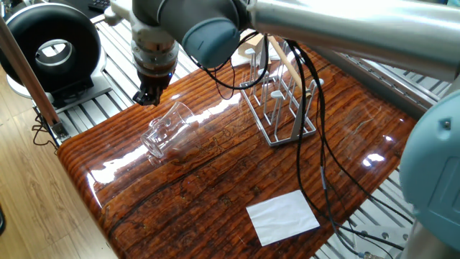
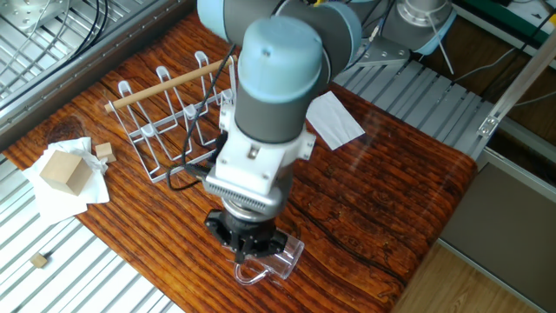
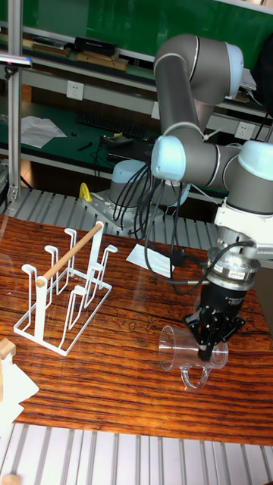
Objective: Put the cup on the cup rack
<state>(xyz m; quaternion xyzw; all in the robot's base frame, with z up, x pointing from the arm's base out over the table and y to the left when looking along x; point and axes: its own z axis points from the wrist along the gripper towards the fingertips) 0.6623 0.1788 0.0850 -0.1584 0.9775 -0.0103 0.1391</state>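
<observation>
Tall fixed view: clear handled cup (image 3: 188, 359) on glossy wood.

The end effector (image 2: 248, 249) hides part of the cup (image 2: 274, 261); its finger gap cannot be told.

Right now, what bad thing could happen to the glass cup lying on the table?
The cup lies on its side on shiny wood, so it might roll if the claw nudges it. It also sits near the table edge and could fall off. Black cables hang by the cup rack and might snag it.
</observation>
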